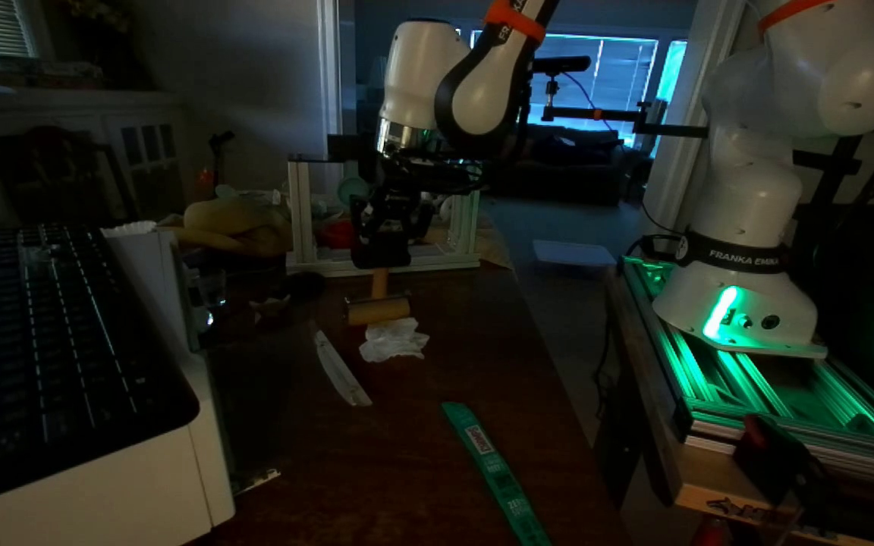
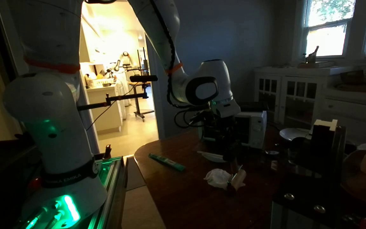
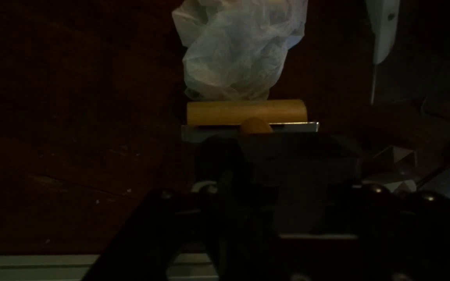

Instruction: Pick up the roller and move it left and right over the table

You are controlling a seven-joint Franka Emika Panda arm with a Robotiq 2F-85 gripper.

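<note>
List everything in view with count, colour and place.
table: one, dark brown, central
wrap: one, white, on the table
roller: one, tan, by the wrap
strip: one, green, on the table
slim object: one, white, on the table
box: one, white and black, on the table
clutter: uncounted, dim, background
frame: one, pale, amid the clutter
cabinet: at least one, white, background
windows: several, bright, background
gripper: one, black, shut on the roller
arm: one, white, stretched over the table

- roller point(image 3: 247, 112): smooth wood, with thin shiny metal
- table point(image 1: 437, 470): dark wood, smooth and a little shiny
- crumpled scrap point(image 3: 240, 50): thin, wrinkly, a bit see-through; paper or plastic, can't tell
- robot arm point(image 1: 756, 182): smooth, hard-looking, a bit shiny
- rails point(image 1: 718, 421): shiny metal
</note>
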